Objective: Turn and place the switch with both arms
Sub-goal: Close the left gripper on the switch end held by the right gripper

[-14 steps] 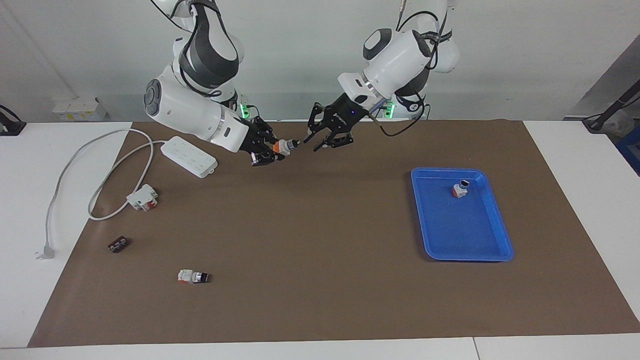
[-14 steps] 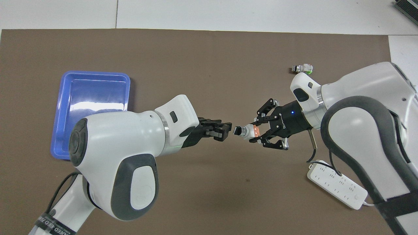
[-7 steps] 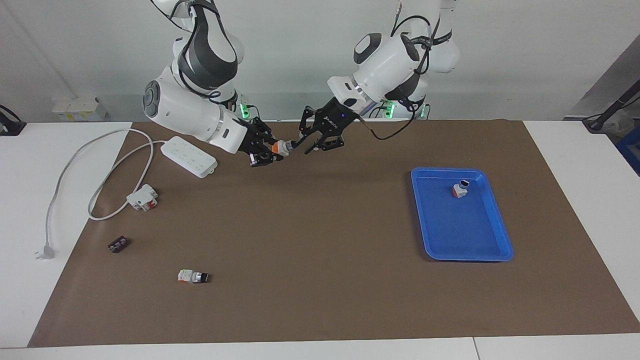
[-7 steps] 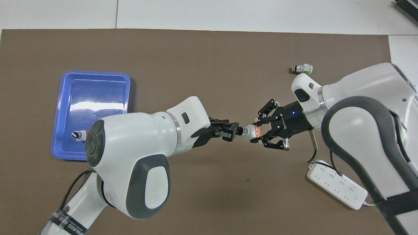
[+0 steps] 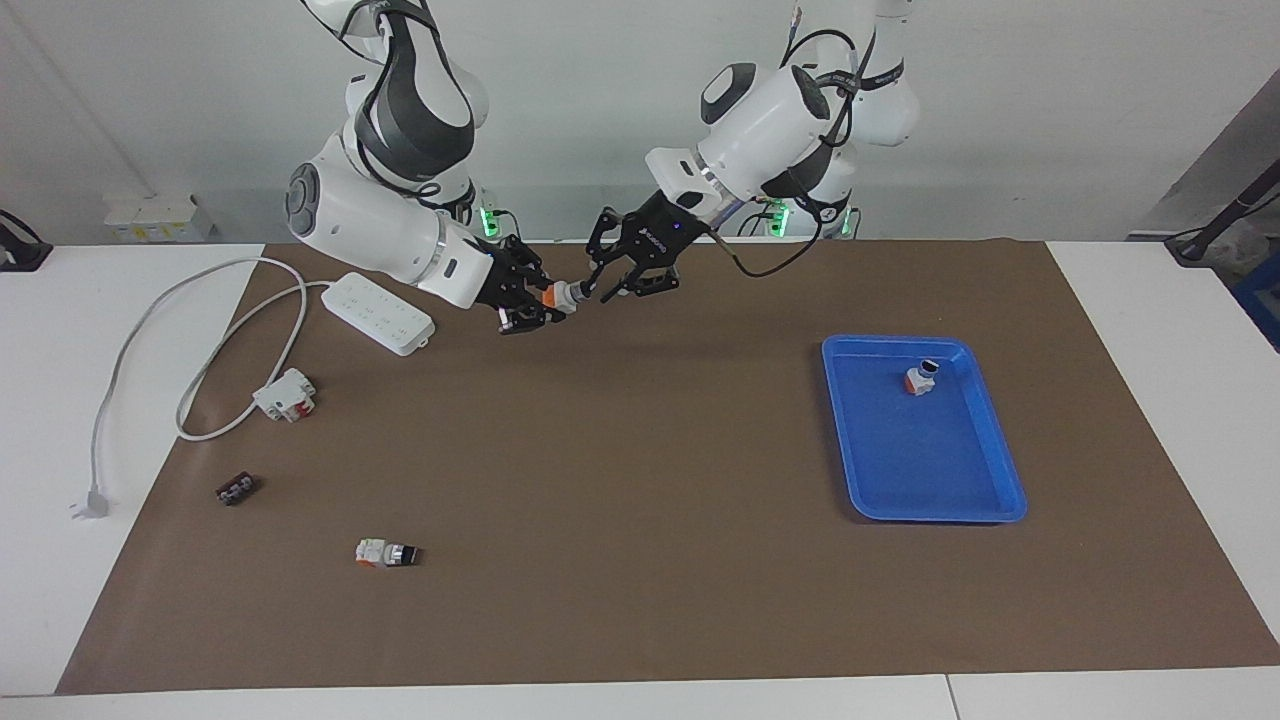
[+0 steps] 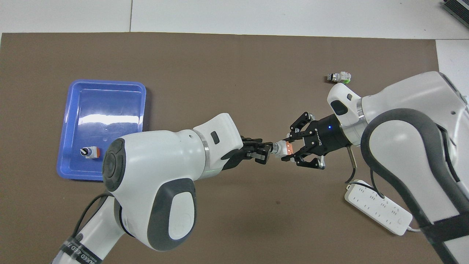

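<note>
Both my pincers meet at the switch (image 5: 566, 293), held in the air over the brown mat (image 5: 640, 560) at the robots' end of the table (image 5: 1150, 290).

My right pincer (image 5: 530, 298) is clamped on the switch's orange-and-white block, knob tip pointing toward 3 o'clock in the facing view. My left pincer (image 5: 612, 285) has its fingers spread around the knob tip; I cannot tell whether they touch it. The overhead view shows the knob end going in between the left pincer's (image 6: 264, 152) fingertips, with the right pincer (image 6: 293, 151) at 3 o'clock of it. The facing view shows the power strip (image 5: 379, 312) whole, with its cable; overhead my right arm hides part of it. A red-based switch (image 5: 920, 378) sits in the blue tray (image 5: 1000, 470).
</note>
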Robot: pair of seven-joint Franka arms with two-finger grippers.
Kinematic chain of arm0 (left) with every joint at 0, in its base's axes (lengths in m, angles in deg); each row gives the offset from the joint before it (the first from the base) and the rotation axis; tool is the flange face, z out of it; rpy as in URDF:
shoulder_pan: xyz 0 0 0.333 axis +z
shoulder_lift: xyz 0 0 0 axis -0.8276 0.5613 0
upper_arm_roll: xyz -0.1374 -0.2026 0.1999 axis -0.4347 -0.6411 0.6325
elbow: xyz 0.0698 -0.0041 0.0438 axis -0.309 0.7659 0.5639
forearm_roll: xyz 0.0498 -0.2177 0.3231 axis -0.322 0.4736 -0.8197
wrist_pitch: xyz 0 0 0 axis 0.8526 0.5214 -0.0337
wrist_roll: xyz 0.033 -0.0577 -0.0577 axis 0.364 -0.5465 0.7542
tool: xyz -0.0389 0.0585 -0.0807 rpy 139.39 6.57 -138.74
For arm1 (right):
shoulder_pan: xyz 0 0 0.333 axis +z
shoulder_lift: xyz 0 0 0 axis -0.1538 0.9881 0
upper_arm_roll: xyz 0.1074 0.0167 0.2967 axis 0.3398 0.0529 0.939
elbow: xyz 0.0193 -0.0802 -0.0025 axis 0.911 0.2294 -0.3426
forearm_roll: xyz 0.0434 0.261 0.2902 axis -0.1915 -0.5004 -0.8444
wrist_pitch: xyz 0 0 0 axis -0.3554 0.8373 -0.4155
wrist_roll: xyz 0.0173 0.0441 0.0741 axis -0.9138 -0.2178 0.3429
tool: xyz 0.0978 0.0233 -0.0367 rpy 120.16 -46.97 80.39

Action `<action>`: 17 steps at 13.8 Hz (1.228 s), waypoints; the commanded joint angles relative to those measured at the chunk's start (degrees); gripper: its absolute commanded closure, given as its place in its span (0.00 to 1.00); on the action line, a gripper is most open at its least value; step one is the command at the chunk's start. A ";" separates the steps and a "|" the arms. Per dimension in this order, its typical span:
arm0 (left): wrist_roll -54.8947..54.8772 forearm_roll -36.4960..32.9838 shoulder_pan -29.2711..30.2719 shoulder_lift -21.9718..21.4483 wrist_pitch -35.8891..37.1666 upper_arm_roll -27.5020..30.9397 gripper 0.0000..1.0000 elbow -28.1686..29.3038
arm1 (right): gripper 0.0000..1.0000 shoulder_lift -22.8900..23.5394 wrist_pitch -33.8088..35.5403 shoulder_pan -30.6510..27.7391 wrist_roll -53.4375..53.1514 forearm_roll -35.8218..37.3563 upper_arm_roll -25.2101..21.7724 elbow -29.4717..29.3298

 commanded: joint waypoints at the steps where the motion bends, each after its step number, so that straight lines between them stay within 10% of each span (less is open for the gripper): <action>1: -1.08 1.42 -1.65 0.85 -0.26 0.16 0.69 -0.60 | 1.00 -1.47 -0.44 -0.07 -1.50 -1.02 0.38 0.68; 17: -2.05 1.25 -0.33 0.59 6.68 0.86 0.71 -1.48 | 1.00 -1.47 -0.70 -0.07 -2.12 -1.02 0.38 0.42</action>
